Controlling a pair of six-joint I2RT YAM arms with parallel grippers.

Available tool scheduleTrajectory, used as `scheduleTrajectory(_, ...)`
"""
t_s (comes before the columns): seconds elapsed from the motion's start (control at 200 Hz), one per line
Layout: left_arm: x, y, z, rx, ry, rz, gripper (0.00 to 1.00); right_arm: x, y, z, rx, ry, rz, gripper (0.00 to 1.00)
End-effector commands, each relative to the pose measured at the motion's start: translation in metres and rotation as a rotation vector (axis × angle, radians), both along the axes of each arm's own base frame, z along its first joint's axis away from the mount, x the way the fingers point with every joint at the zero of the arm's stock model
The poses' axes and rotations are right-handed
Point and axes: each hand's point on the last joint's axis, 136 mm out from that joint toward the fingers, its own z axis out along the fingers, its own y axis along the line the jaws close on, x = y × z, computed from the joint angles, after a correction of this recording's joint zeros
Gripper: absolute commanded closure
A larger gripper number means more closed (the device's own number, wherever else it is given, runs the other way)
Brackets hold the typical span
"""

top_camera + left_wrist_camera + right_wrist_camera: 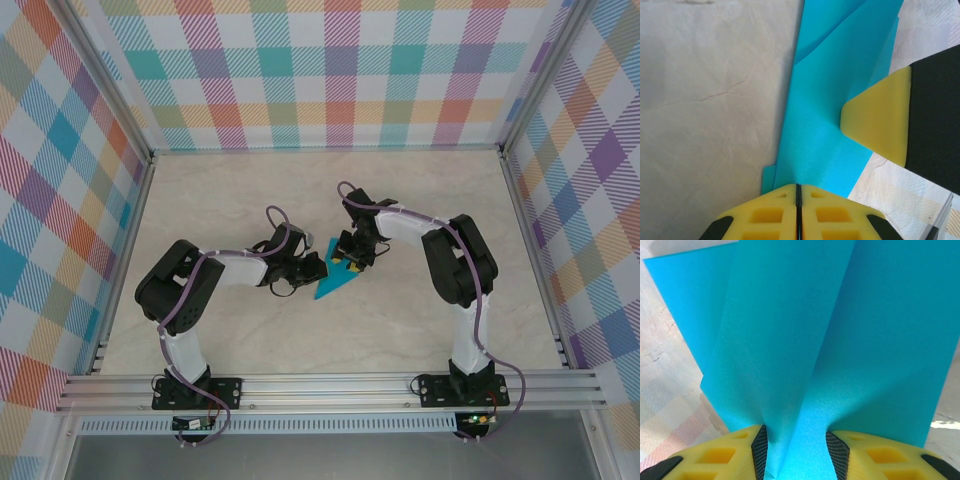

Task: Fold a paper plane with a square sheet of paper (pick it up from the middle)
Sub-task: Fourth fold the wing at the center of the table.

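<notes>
**Two claws meet at the blue paper plane**

From above, we see the paper plane (330,286) lying near the middle of the desk (200,200), well away from every edge. Its sharp tip points toward the near left corner. The left claw (308,268) is at the plane's left side and the right claw (350,258) is at its far side. Both claws cover part of the paper, so we cannot see all of it. Checked walls (330,80) stand along the left, far and right edges. A metal rail (330,385) runs along the near edge.

From the left wrist, we see the left claw (798,200) closed tight, its two yellow tips pressed together. The paper plane (830,125) starts right at those tips and runs away from them. We cannot tell if any paper is caught between them. One yellow pad (875,120) of the right claw rests on the paper's right side. Bare desk (705,100) lies to the left.

From the right wrist, we see the right claw (797,450) part open at the paper plane (815,330). A raised fold sits between its two fingers but does not fill the gap. The blue paper hides most of the desk (665,380).
</notes>
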Motion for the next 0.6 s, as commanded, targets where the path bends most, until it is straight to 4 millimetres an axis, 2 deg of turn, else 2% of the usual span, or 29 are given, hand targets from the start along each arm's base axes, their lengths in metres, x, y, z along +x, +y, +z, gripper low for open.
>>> scheduleTrajectory(0.0,0.001,0.004,-0.008,0.033,0.020,-0.007,0.92,-0.045,-0.056,-0.078,-0.294,0.167,0.000,0.58)
scheduleTrajectory(0.34,-0.006,0.008,-0.015,0.073,0.056,-0.030,0.92,-0.045,-0.053,-0.075,-0.276,0.166,0.000,0.59)
scheduleTrajectory(0.485,-0.013,0.014,-0.023,0.118,0.092,-0.049,0.93,-0.038,-0.046,-0.061,-0.240,0.137,-0.002,0.59)
scheduleTrajectory(0.595,-0.020,0.018,-0.030,0.147,0.121,-0.063,0.95,-0.031,-0.037,-0.042,-0.197,0.103,-0.001,0.59)
